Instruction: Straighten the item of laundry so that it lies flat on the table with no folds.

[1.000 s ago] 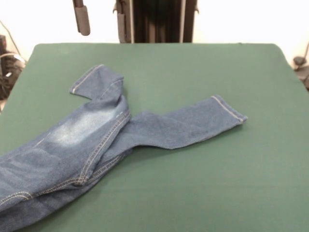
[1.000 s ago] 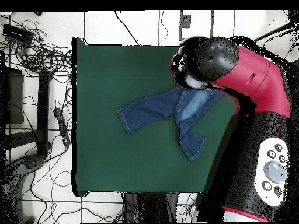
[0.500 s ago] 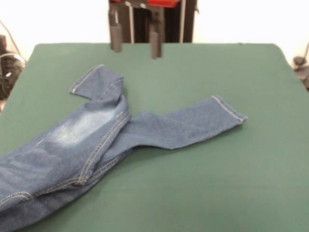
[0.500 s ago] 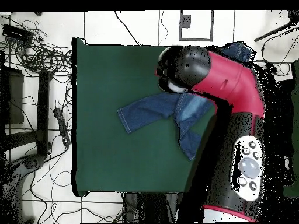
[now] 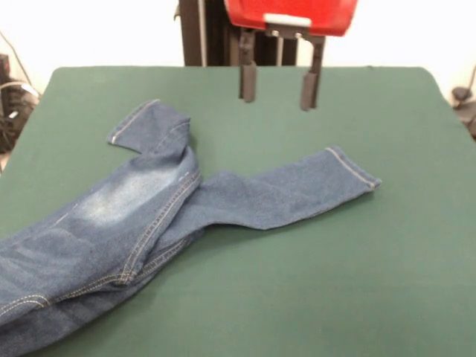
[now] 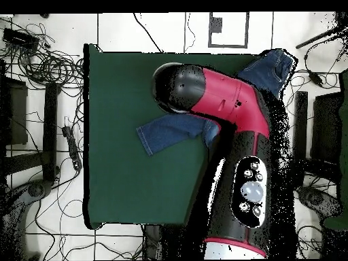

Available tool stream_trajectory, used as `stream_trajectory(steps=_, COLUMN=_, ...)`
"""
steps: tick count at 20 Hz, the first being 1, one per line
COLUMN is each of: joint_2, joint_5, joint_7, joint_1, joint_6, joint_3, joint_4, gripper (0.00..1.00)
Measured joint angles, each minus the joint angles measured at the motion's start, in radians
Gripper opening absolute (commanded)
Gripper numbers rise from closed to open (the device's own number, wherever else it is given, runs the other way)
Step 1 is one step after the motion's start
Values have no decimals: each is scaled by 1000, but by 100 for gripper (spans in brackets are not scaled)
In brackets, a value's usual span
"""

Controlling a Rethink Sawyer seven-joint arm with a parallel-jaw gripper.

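Observation:
The item of laundry (image 5: 141, 216), a small pair of blue jeans, lies crumpled on the left half of the green table (image 5: 335, 282). One leg stretches right to a cuff (image 5: 355, 171). The other leg bends back toward the far left, and its cuff (image 5: 137, 123) is turned up. The waist end runs off the picture's lower left. My gripper (image 5: 277, 103) hangs open above the far middle of the table, behind the right leg and clear of the cloth. From overhead the red arm (image 6: 224, 102) hides the gripper; a jeans leg (image 6: 166, 130) shows beside it on the table (image 6: 122, 177).
Overhead, cables (image 6: 41, 61) and black stands (image 6: 27, 163) crowd the floor left of the table. A piece of denim (image 6: 272, 68) shows at the table's top right corner. In the front view, dark gear (image 5: 11, 104) sits off the left edge and more (image 5: 465, 104) off the right.
The gripper has travelled right across the far edge in the front view and come lower. Overhead, the arm has swung left over the jeans. The jeans have not moved.

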Motion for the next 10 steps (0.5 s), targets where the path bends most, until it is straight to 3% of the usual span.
stream_trajectory(steps=10, joint_2=-1, joint_5=32, joint_7=0, joint_1=4, joint_6=-96, joint_3=0, joint_4=61, gripper=100)
